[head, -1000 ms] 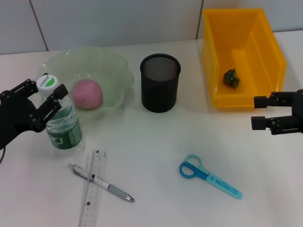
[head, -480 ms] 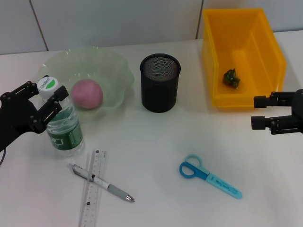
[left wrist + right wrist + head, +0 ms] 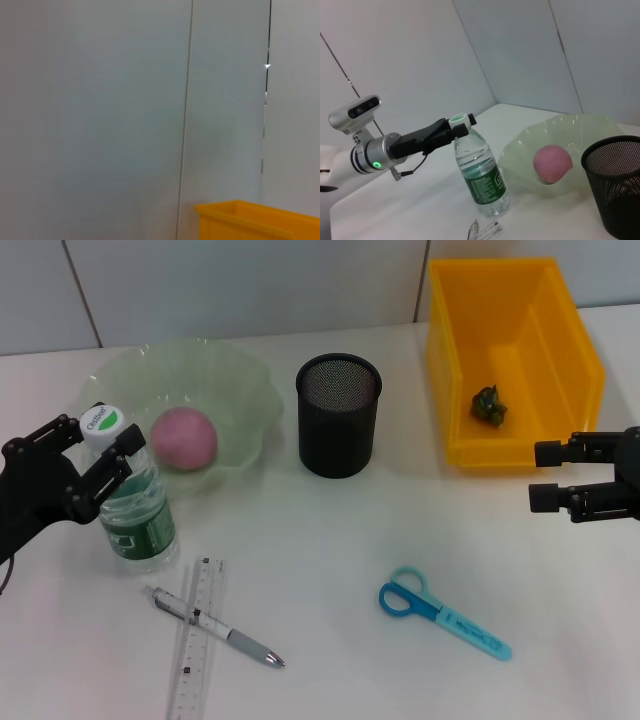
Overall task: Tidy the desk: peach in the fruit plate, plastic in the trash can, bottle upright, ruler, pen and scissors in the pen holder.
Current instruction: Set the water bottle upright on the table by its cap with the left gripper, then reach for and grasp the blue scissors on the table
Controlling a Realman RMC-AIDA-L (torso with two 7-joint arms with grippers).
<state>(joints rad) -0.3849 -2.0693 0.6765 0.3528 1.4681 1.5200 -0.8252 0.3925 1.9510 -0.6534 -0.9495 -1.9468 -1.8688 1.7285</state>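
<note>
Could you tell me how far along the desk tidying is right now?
Done: the peach lies in the fruit plate, and the plastic is in the trash can. In hand: the bottle stands upright, with the left gripper closed on its cap. The right gripper waits open beside the trash can. Left: ruler, pen and scissors lie on the desk, none in the pen holder.

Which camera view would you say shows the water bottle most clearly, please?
The right wrist view: the water bottle stands upright in full side profile, the left gripper at its cap. The head view shows it steeply from above; the left wrist view misses it.
</note>
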